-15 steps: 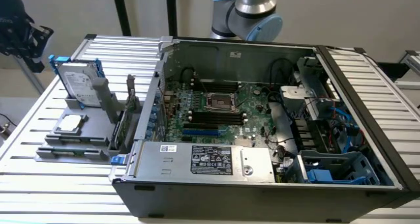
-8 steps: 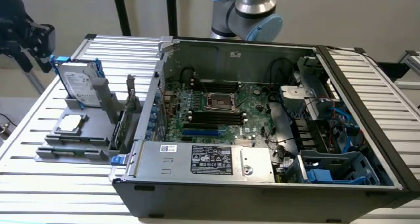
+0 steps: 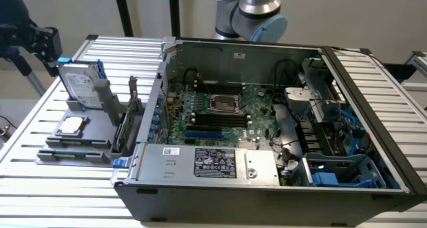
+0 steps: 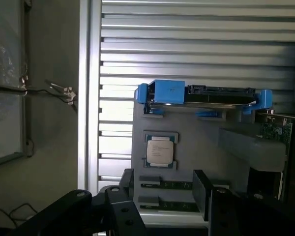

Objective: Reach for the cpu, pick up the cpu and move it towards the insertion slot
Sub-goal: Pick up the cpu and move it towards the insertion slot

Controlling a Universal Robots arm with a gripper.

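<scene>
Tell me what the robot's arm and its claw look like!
The robot arm is a shiny silver-grey metal tube with rounded grey joints and light blue caps. Its gripper is matte black, with two blocky fingers and round bolt holes in its angular frame.

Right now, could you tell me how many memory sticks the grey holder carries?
2: one memory stick beside the cpu, the other memory stick just beyond it; more may be hidden.

Exterior view I see bright, with even, diffuse light; slatted table (image 3: 60, 208) pale with soft sheen, shadows soft. Inside of computer case (image 3: 267, 188) in shade, much darker than table. Wrist view dimmer, bluish cast; slats by table edge glare white; cpu (image 4: 160, 151) top catches light; gripper (image 4: 164, 187) nearly black silhouette.
</scene>
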